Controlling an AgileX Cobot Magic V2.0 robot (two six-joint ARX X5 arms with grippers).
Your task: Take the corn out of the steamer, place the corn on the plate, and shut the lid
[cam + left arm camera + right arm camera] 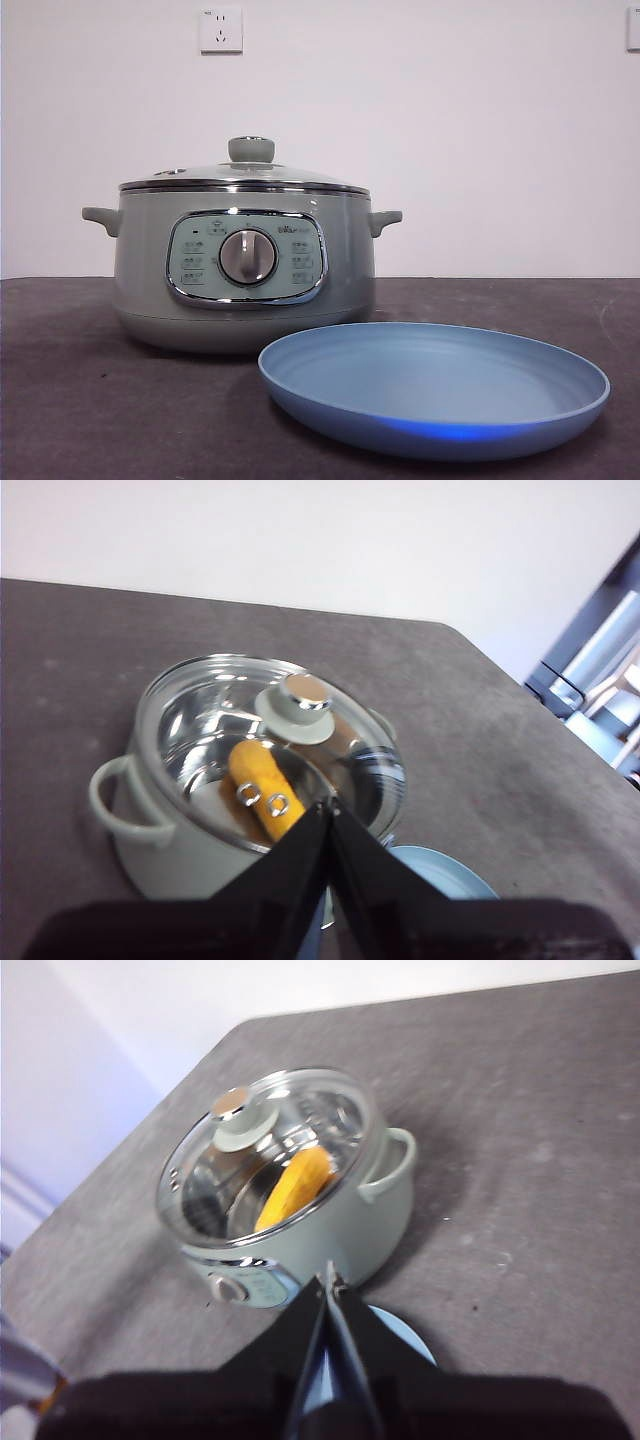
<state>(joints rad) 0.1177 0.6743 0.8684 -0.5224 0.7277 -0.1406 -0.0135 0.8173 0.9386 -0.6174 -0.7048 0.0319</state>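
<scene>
The sage-green steamer [245, 270] stands on the dark table with its glass lid [245, 178] on, knob [251, 150] on top. Through the lid I see the yellow-orange corn [266, 786] lying inside the pot; it also shows in the right wrist view [293, 1188]. The light-blue plate [435, 388] lies in front and to the right of the steamer, nothing on it. My left gripper [328, 805] is shut and empty, held high above the steamer. My right gripper [328, 1278] is shut and empty, also high above. Neither arm shows in the front view.
The steamer has two side handles [100, 217] and a silver dial [247, 256]. A white wall with a socket [221, 29] stands behind the table. The table's rounded corner [450, 630] lies past the steamer.
</scene>
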